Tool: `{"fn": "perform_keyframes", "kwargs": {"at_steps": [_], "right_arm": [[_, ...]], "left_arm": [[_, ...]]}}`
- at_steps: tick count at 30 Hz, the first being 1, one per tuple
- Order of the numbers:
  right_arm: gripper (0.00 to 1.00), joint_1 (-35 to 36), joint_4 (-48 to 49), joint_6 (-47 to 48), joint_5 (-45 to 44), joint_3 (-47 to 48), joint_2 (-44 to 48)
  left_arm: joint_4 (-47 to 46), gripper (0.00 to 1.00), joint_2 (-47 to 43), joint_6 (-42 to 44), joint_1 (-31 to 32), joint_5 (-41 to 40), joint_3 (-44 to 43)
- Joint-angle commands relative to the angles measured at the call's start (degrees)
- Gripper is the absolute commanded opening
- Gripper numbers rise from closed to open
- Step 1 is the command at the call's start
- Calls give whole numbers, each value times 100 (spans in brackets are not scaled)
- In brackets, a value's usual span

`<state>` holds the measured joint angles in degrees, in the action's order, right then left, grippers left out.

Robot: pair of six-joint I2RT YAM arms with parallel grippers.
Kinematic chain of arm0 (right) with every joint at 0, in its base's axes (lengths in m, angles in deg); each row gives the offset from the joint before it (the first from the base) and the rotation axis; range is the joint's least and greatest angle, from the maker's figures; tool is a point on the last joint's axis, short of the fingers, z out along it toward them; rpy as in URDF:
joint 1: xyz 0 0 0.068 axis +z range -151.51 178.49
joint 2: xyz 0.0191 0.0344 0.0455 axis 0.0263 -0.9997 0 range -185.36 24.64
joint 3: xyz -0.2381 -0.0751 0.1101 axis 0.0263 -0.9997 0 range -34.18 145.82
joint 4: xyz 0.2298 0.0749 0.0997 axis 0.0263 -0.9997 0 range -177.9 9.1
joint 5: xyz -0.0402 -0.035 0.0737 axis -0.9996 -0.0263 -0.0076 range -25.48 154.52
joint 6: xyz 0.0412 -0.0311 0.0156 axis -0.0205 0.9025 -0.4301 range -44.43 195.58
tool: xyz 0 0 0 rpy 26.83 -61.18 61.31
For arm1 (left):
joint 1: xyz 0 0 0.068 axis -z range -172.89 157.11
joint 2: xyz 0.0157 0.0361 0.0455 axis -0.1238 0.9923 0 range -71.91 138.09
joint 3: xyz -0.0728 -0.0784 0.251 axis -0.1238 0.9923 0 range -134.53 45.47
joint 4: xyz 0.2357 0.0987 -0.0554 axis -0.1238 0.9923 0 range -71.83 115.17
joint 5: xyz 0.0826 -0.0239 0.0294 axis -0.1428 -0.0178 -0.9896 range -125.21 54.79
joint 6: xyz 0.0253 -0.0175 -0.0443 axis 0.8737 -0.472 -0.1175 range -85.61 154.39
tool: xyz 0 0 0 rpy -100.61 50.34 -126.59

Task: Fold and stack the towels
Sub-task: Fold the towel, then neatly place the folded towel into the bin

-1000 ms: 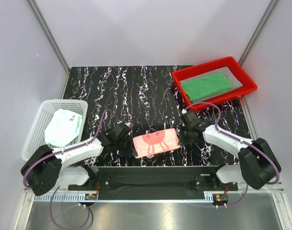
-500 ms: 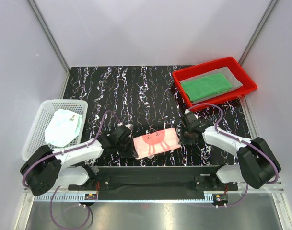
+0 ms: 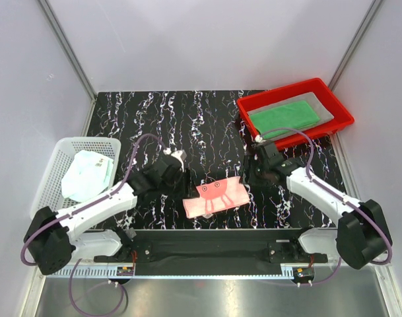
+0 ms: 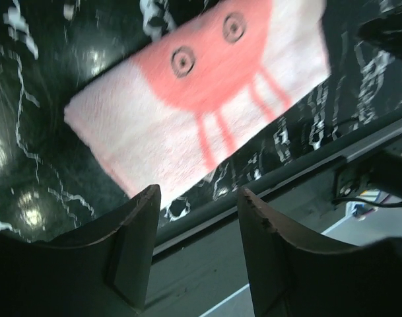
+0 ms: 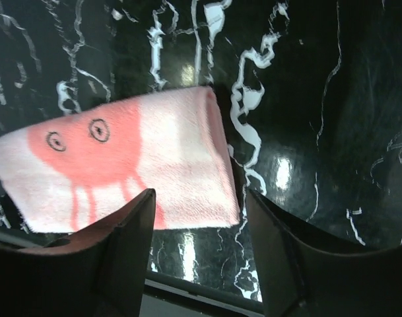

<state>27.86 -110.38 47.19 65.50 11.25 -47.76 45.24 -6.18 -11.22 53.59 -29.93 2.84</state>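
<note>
I had both arms drawn up off the pink towel (image 3: 216,196), which lay folded into a flat oblong on the black marbled table (image 3: 187,125), close to the near edge. Its printed face was up: a coral blob with two ringed eyes and thin legs trailing down.

From the left wrist view, the left gripper (image 4: 195,246) was released, its two dark fingers (image 4: 133,254) spread with a clear gap between them and nothing in it. The pink towel sat beyond the fingertips, apart from them, with the table's near edge and the mounting rail showing through the gap.

The right gripper (image 5: 199,246) was likewise released. Its fingers (image 5: 278,254) stood wide and bare, and the towel's folded right end lay just ahead of the gap, slightly toward the left finger, not touched by either one. Past the right finger I saw only glossy table.

In the overhead view the left gripper (image 3: 166,173) hung to the left of the towel and a little farther from me, while the right gripper (image 3: 259,166) hung to the towel's right, also farther out. Neither met the cloth.

The green towel (image 3: 284,117) lay folded on top of the grey towel (image 3: 323,112) inside the red tray (image 3: 290,142), beyond the right fingers. The pale blue-white towel (image 3: 87,176) sat crumpled in the white basket (image 3: 52,178), well off to the left of the left fingers.
</note>
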Motion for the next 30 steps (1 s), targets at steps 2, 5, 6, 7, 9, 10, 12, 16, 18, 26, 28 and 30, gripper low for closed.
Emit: {"fn": "perform_keyframes", "kwargs": {"at_steps": [2, 5, 6, 7, 9, 10, 12, 16, 18, 26, 28, 30], "right_arm": [[65, -448, 266, 675, 1017, 308, -282], [65, -686, 442, 773, 1326, 335, -686], [66, -730, 486, 799, 1518, 335, -766], [66, -748, 573, 877, 1729, 326, -949], [66, -800, 609, 922, 1844, 335, -1178], [65, -809, 618, 922, 1897, 326, -1284], [61, -845, 750, 870, 2072, 256, -1574], [56, -845, 934, 668, 2197, -7, -1891], [54, -845, 1049, 580, 2188, -130, -1927], [49, -845, 1479, 395, 2452, -710, -1682], [47, -845, 1480, 333, 2478, -833, -1620], [44, -845, 1523, 220, 2504, -904, -1558]], "left_arm": [[-297, 54, 437, 342, -192, 94, -219], [-640, 52, 878, 307, -201, 263, -79], [-711, 52, 975, 280, -209, 272, -26], [-860, 52, 1150, 271, -227, 263, 96], [-896, 52, 1317, 263, -271, 228, 158], [-905, 52, 1380, 271, -323, 211, 194], [-862, 51, 1529, 289, -376, 132, 203], [-668, 51, 1565, 315, -499, -44, 194], [-650, 51, 1548, 307, -543, -88, 246], [-729, 51, 1530, 219, -614, -106, 536], [-773, 51, 1504, 166, -605, -106, 650], [-817, 51, 1469, 96, -605, -80, 764]]}}
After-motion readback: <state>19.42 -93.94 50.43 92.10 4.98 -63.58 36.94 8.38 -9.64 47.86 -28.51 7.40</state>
